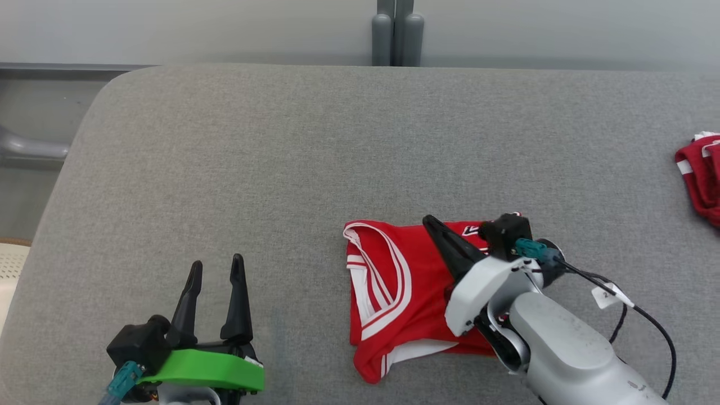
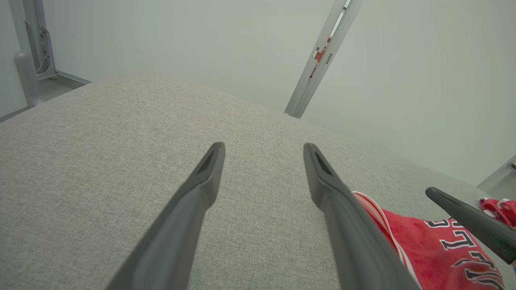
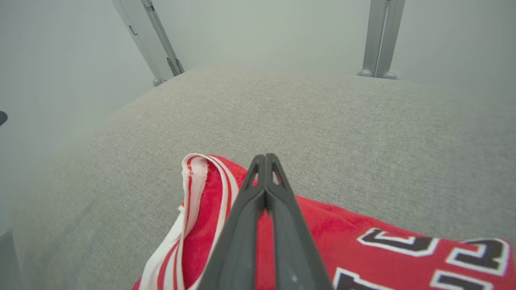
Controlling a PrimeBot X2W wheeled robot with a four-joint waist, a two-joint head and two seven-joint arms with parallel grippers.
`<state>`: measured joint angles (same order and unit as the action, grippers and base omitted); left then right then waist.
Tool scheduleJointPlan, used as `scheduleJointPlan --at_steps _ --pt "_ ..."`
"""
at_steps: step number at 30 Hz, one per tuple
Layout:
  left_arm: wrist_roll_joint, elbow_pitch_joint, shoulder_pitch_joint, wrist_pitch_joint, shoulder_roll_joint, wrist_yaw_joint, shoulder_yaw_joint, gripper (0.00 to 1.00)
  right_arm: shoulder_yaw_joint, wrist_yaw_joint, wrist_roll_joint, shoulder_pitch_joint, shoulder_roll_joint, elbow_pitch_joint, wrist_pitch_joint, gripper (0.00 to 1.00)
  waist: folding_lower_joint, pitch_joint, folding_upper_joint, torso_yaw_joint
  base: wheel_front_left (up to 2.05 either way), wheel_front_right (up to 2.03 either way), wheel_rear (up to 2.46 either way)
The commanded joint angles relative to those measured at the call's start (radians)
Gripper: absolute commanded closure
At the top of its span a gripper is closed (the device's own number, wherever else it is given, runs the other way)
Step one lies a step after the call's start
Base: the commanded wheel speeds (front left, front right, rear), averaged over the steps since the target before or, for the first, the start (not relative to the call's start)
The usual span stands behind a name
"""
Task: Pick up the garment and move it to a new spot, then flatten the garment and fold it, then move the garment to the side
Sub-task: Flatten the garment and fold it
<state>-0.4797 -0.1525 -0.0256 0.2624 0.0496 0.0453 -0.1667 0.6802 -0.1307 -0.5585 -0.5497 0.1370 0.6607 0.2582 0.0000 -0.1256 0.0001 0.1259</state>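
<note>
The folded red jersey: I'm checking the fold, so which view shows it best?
Head view: the jersey lies nearly whole, seen from above, partly under the right arm. Both wrist views cut it off at their bottom edges.

Grey fabric table (image 1: 281, 169), folded red garment (image 1: 394, 292), second red garment (image 1: 700, 174) near edge

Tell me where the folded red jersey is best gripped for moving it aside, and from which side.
Probably the striped left edge of the jersey, where the folded layers stack together. Come in low from the robot's left with the open left end effector, which now points forward, left of the jersey; the right end effector lies shut over the jersey's top.
</note>
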Motion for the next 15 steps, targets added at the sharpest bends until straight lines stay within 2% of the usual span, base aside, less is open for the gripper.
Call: scheduleJointPlan --at_steps 1,11,15 --pt "0.012 0.002 0.012 0.003 0.003 0.002 -0.001 0.00 -0.017 0.000 0.016 0.037 0.012 -0.024 0.005 1.00 0.0000 0.009 -0.0001 -0.018 0.00 0.00 0.00" --pt "0.018 -0.005 0.019 0.003 0.003 0.007 -0.005 0.00 -0.013 0.000 0.081 0.223 0.056 -0.228 -0.118 1.00 0.0000 0.027 -0.0001 -0.035 0.00 0.00 0.00" --pt "0.019 -0.008 0.023 0.003 0.003 0.008 -0.006 0.00 0.000 0.000 0.097 0.290 0.072 -0.272 -0.172 1.00 0.0000 0.037 -0.0001 -0.033 0.00 0.00 0.00"
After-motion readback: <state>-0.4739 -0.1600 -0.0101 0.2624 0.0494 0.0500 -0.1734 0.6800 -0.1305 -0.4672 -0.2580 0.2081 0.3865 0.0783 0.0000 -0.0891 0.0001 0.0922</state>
